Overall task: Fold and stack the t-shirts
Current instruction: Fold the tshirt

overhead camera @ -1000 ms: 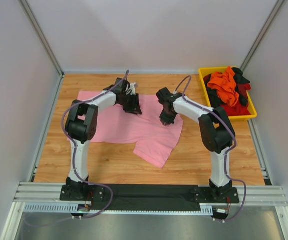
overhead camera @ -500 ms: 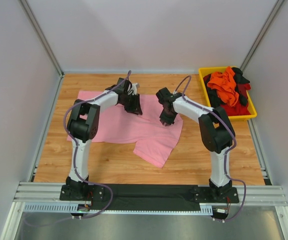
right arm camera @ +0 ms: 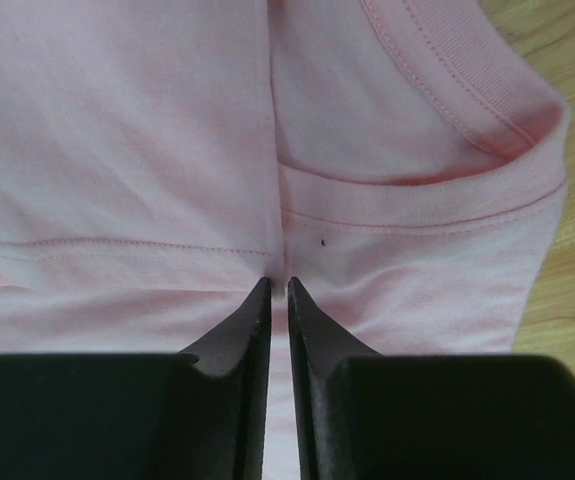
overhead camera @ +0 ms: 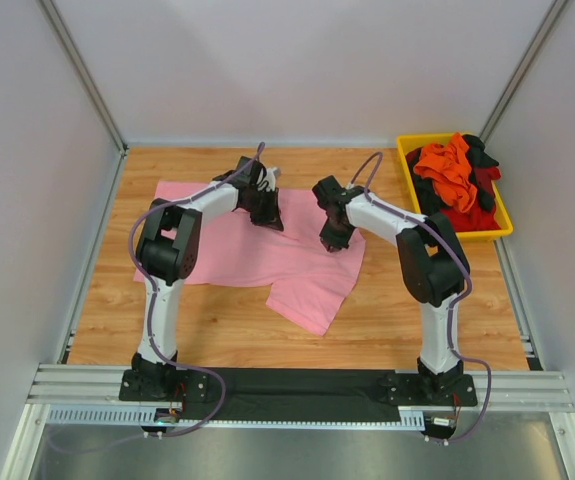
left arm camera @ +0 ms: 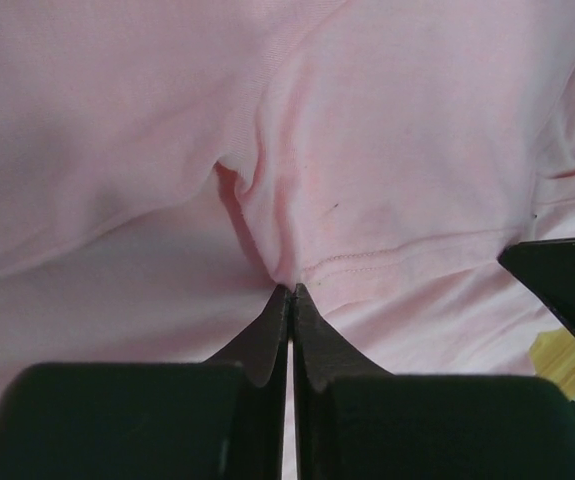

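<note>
Pink t-shirt lies spread mostly flat on the wooden table, in the middle between the 2 arms, with its near right sleeve lying flat. The other t-shirts, orange, red and black, sit heaped in the yellow bin at the far right, well apart from it.

The left gripper is pressed down on the middle of the shirt. Its wrist view shows the claw closed to a hairline, pinching a small peak of pink cloth beside a stitched hem. The right gripper sits on the cloth just beside the collar, its claw almost closed, with a thin fold of pink fabric caught between the tips.

This looks like the start of the 1st fold: both grippers pinching cloth close together, nothing yet folded or stacked. The next move probably calls for the right arm to pull the cloth to the right before both grippers let go, keeping the cloth taut and even.

Compared with 1 second ago, the left wrist has shifted slightly to the right; the right arm and the shirt look unchanged.
</note>
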`<action>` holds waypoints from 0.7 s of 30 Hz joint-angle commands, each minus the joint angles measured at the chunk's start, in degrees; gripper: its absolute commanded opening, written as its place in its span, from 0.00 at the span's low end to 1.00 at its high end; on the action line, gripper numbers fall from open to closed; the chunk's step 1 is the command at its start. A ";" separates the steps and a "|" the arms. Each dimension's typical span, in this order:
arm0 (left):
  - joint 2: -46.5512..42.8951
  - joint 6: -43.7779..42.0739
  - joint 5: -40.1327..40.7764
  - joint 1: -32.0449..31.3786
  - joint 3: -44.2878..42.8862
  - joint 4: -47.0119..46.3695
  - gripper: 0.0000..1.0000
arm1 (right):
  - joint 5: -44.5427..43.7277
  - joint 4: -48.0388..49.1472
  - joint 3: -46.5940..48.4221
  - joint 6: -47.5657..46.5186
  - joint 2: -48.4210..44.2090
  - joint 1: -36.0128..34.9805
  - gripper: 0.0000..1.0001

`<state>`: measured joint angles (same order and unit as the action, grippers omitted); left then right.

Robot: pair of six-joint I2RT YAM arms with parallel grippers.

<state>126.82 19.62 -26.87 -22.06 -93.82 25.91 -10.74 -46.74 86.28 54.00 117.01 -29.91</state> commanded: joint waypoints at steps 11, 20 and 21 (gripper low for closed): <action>-1.84 5.16 1.65 -0.70 -3.21 3.53 0.00 | -4.20 2.18 -1.55 -0.03 -3.28 0.64 0.00; -3.87 9.91 1.91 -0.70 -3.30 5.28 0.00 | -6.31 1.92 -2.87 -1.18 -9.08 0.99 0.00; -3.95 10.09 1.83 -0.70 -3.30 5.55 0.00 | -6.57 1.83 -3.05 -1.26 -9.52 1.00 0.00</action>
<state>126.43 27.20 -24.93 -22.24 -95.11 29.56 -14.24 -45.76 83.57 53.47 111.20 -29.17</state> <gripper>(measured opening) 0.007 0.003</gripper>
